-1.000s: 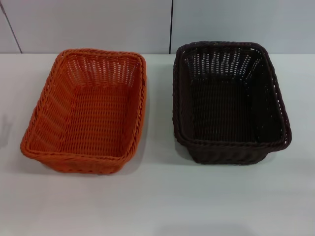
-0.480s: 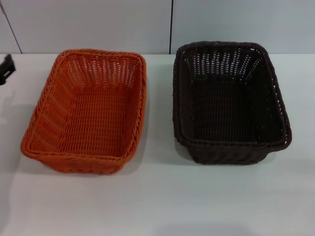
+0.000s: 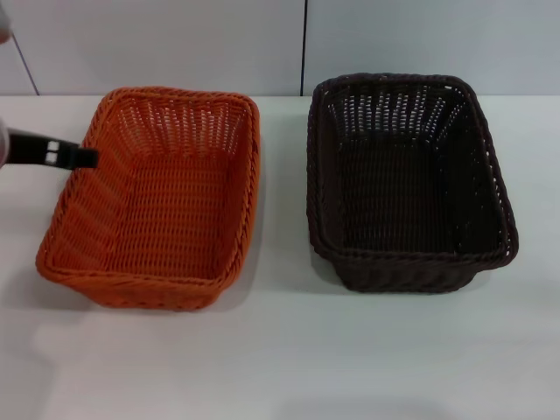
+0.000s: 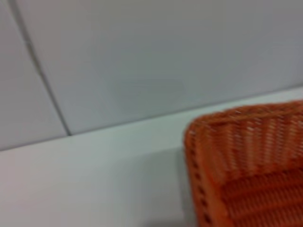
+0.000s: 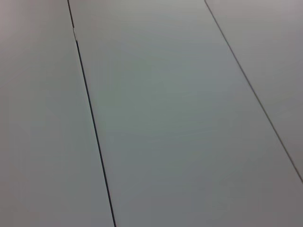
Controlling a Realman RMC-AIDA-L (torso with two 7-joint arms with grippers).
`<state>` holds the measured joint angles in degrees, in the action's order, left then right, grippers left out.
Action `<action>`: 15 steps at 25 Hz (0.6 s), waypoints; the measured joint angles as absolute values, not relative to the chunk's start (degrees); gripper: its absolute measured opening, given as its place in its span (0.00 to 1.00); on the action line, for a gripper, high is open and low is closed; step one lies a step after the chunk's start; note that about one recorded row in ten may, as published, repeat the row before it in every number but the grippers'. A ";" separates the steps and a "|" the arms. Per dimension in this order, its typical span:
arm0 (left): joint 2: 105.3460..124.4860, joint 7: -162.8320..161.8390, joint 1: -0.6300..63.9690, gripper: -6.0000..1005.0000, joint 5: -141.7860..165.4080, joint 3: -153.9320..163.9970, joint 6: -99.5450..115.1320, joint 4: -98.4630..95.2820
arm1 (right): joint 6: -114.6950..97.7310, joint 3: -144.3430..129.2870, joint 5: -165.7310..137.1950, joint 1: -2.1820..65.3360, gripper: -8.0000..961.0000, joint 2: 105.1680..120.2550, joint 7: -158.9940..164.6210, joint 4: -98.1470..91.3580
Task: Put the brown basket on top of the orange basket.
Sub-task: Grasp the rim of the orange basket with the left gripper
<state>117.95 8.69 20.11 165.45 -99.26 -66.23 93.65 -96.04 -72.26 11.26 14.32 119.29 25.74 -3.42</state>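
Note:
The orange basket (image 3: 156, 199) stands empty on the left of the white table. The brown basket (image 3: 404, 188), dark and nearly black, stands empty to its right, a gap between them. My left gripper (image 3: 80, 156) reaches in from the left edge as a black bar with white marks, its tip at the orange basket's left rim near the far corner. A corner of the orange basket also shows in the left wrist view (image 4: 251, 161). My right gripper is out of view; the right wrist view shows only wall panels.
The white table (image 3: 280, 350) runs from the front edge back to a pale panelled wall (image 3: 175, 44) just behind both baskets. Nothing else stands on it.
My left gripper has come in from the left edge and moved right, up to the orange basket's left rim. Both baskets are where they were.

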 joint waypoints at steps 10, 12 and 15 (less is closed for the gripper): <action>117.97 8.97 23.91 0.78 165.50 -99.67 -68.21 89.88 | -95.64 -73.12 11.08 13.99 0.85 119.17 25.75 -3.42; 117.83 8.98 25.13 0.78 165.54 -99.93 -67.92 86.96 | -95.64 -73.14 11.07 13.94 0.85 119.18 25.75 -3.42; 117.60 8.99 26.23 0.78 165.54 -100.06 -67.64 84.54 | -95.64 -73.43 11.07 13.97 0.85 119.18 25.75 -3.43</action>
<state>117.60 9.00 26.23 165.54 -100.06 -67.64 84.54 -95.64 -73.43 11.07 13.97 119.18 25.75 -3.43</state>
